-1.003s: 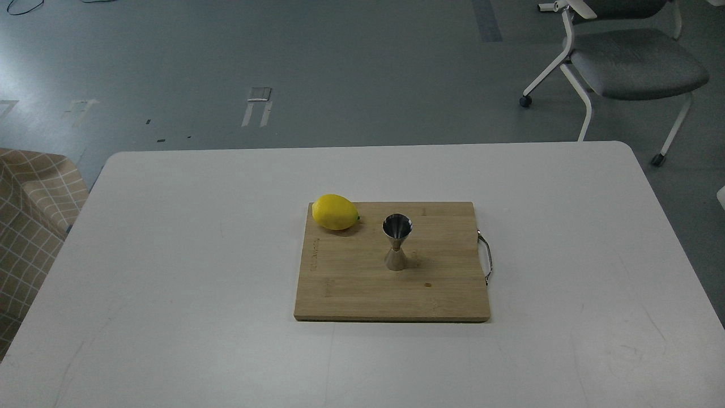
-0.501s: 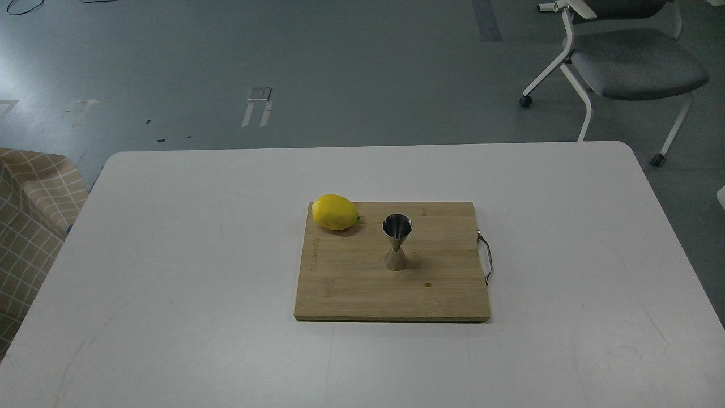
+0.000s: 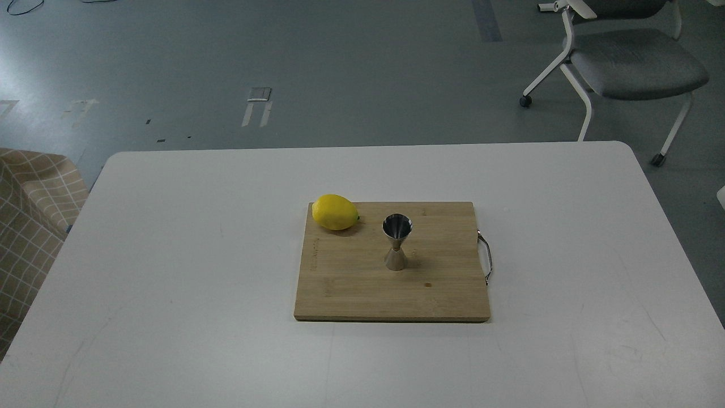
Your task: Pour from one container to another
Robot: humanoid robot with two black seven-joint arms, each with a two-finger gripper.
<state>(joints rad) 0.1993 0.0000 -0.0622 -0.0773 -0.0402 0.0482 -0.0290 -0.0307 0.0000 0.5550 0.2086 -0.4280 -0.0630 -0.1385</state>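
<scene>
A shiny steel hourglass-shaped jigger (image 3: 397,241), the container that receives the pour, stands upright near the middle of a wooden cutting board (image 3: 351,289) on the white table (image 3: 170,255). Its open top cone faces up. The container to pour from is out of view. Neither of my arms nor their grippers appear in the head view.
A yellow lemon (image 3: 335,212) lies at the board's far left corner. The board has a metal handle (image 3: 486,256) on its right side. A grey office chair (image 3: 623,62) stands beyond the table's far right corner, and a checked fabric object (image 3: 28,226) sits at the left.
</scene>
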